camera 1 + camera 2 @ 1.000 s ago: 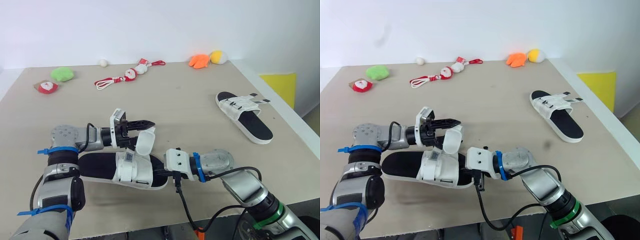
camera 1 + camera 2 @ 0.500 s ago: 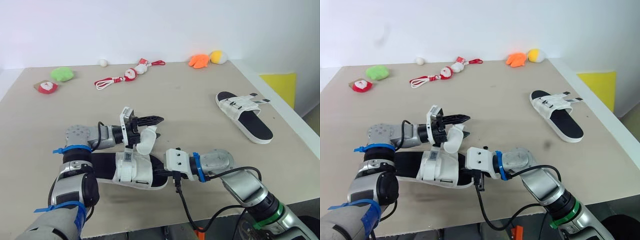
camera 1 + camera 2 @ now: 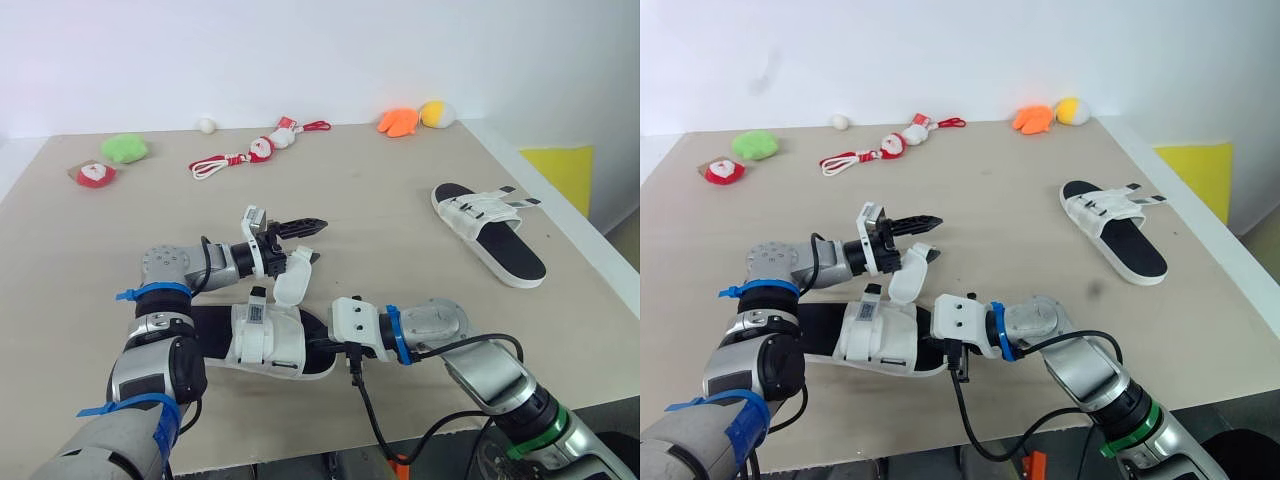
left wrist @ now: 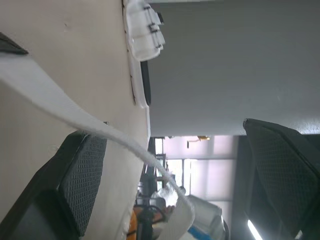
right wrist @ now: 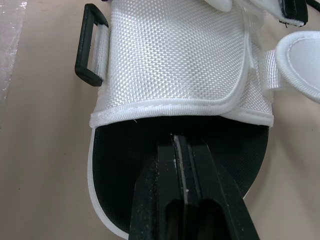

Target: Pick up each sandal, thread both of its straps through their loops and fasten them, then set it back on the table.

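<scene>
Near sandal, black footbed with white woven upper point(image 3: 266, 340), lies flat by table's point(image 3: 400, 215) front edge; its loose white strap point(image 3: 290, 280) curls upward, black plastic loop point(image 5: 90, 47) unthreaded; left gripper point(image 3: 316, 226) level above strap, fingers spread, strap running between them; right gripper point(image 5: 183, 145) closed, empty, tips on footbed just short of upper; matching second sandal point(image 3: 487, 230) far right.

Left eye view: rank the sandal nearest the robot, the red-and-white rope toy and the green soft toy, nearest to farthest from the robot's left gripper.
Measured from the left gripper:
1. Near sandal: right beside the gripper, at the front.
2. Red-and-white rope toy: farther back, near the middle.
3. Green soft toy: far back, on the robot's left.
</scene>
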